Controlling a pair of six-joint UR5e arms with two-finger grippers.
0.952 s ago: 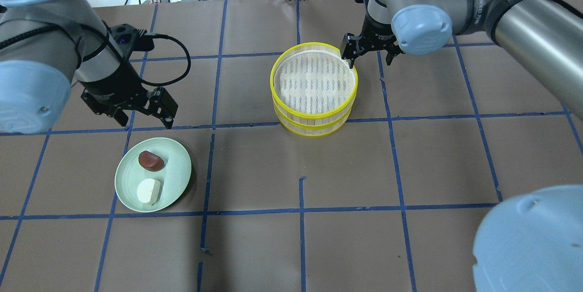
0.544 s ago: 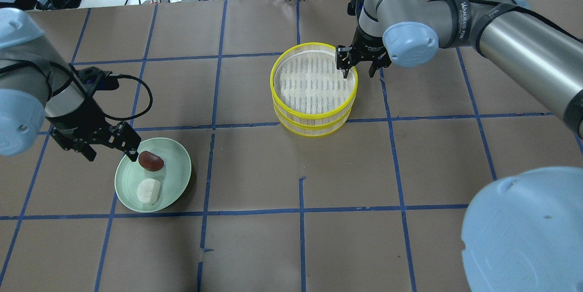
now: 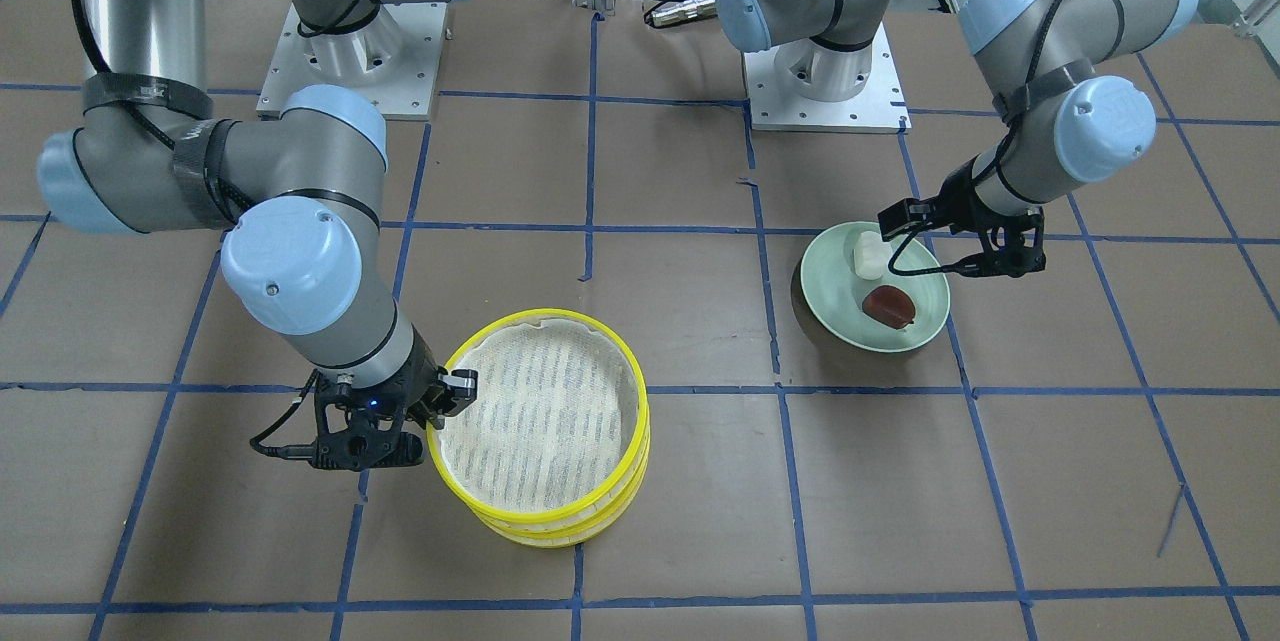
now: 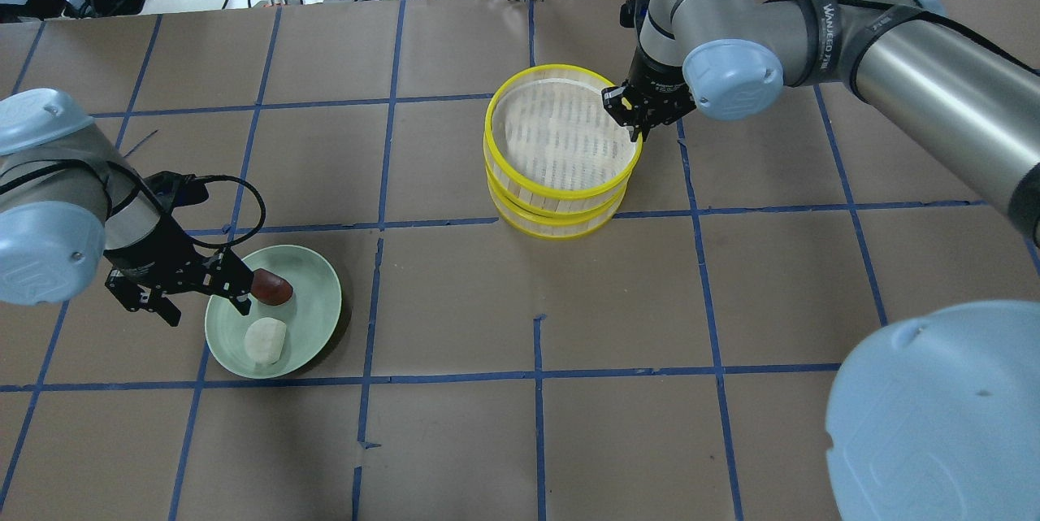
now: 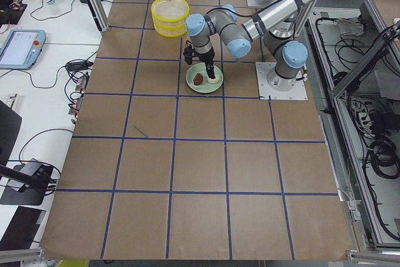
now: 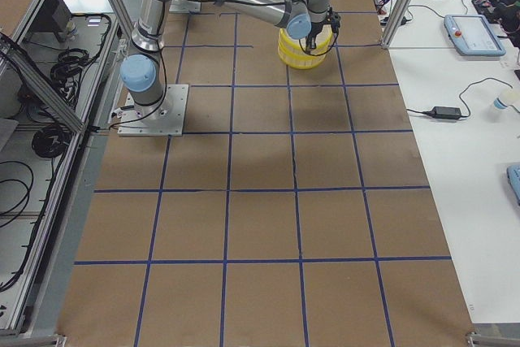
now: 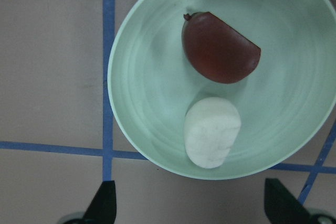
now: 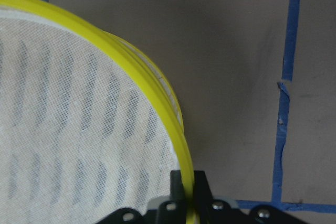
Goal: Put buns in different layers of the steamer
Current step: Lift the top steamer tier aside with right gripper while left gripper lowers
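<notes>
While the blue-taped table (image 4: 731,301) looks much as it did a second ago, two moves have been made on it. At the steamer stack, the upper tray (image 4: 490,127) now has the right gripper (image 4: 632,116) clamped on its yellow rim. Half a second ago the jaws stood open astride that rim. The tray seems raised or tipped slightly off the lower tray (image 4: 561,227), though I cannot be sure. My guess is that the layers are being separated so each can take a bun.

At the pale green plate (image 4: 317,318), the left gripper (image 4: 207,306) has come down from behind the plate to its left edge. The reddish-brown bun (image 4: 272,287) and the white bun (image 4: 266,340) both lie on the plate, side by side and untouched, so nothing is placed yet.

The right fingers (image 8: 202,184) are almost closed, pinching the rim with one inside and one outside. The left fingertips (image 7: 105,205) are spread wide and empty, both still above and short of the buns.
</notes>
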